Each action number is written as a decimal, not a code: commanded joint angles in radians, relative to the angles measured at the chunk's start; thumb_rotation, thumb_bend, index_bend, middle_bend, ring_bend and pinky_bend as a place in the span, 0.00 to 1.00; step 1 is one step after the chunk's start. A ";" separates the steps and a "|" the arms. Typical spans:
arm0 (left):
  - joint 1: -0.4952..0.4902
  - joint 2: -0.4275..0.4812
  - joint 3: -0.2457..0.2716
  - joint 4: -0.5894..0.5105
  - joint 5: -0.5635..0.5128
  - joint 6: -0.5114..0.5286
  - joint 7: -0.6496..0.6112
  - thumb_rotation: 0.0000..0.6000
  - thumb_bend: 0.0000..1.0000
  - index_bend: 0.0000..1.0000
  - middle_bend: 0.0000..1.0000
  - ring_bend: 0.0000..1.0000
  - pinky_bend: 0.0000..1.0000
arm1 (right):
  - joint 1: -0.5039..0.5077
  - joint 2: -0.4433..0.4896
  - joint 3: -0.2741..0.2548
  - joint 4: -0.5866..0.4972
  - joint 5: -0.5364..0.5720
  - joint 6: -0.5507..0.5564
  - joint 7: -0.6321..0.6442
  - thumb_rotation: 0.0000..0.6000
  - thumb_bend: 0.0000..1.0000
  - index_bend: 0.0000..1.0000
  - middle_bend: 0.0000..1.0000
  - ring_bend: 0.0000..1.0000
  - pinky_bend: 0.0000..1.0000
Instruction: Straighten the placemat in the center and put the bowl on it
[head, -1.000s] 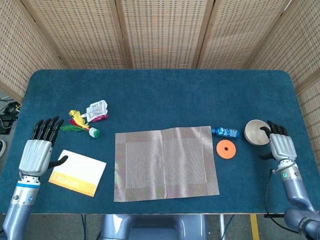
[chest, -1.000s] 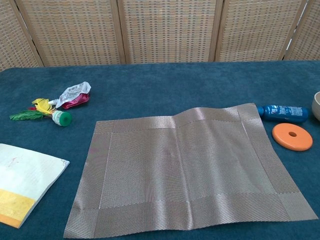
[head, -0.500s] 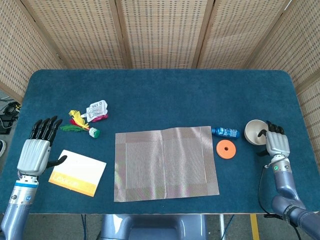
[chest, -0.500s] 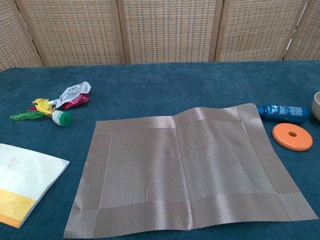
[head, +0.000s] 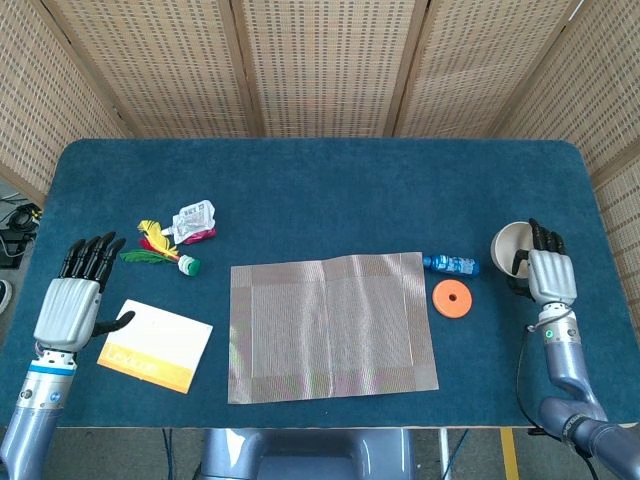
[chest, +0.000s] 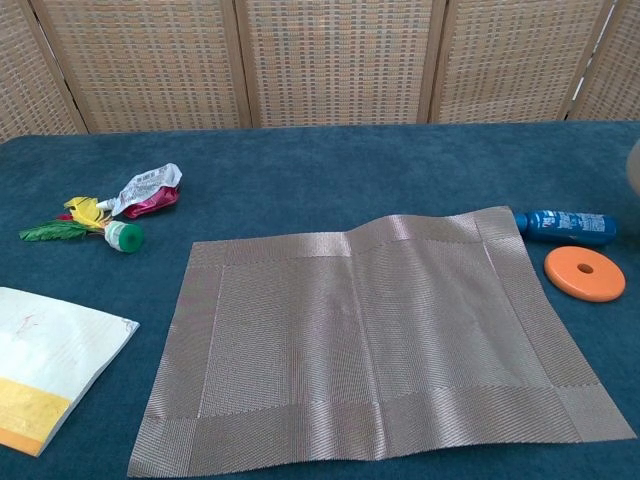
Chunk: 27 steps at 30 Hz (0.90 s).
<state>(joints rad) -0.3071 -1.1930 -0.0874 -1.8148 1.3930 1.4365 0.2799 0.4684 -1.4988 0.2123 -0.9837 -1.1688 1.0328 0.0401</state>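
I see the placemat mid-worktop — ring and small bottle just right of it, bowl further right, booklet left, shuttlecock and pouch behind that.

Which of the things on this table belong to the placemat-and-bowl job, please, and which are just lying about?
Belong to the job:
placemat
bowl, tilted, with the right hand on it

Just lying about:
orange disc
blue bottle
booklet
feather toy
crumpled packet
left hand, spread beside the booklet
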 joint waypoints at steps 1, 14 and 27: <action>0.001 0.003 -0.002 -0.001 0.002 -0.002 -0.004 1.00 0.00 0.00 0.00 0.00 0.00 | -0.015 0.069 -0.014 -0.124 -0.088 0.088 -0.007 1.00 0.54 0.72 0.00 0.00 0.00; 0.008 0.015 -0.007 -0.006 0.014 -0.016 -0.029 1.00 0.00 0.00 0.00 0.00 0.00 | 0.206 0.398 -0.103 -0.709 -0.381 -0.181 -0.158 1.00 0.54 0.72 0.00 0.00 0.00; 0.005 0.024 -0.014 0.001 0.007 -0.045 -0.057 1.00 0.00 0.00 0.00 0.00 0.00 | 0.407 0.228 -0.079 -0.727 -0.221 -0.437 -0.347 1.00 0.54 0.71 0.00 0.00 0.00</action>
<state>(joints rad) -0.3018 -1.1696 -0.1007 -1.8135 1.4007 1.3923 0.2238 0.8457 -1.2316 0.1322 -1.7260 -1.4216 0.6254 -0.2745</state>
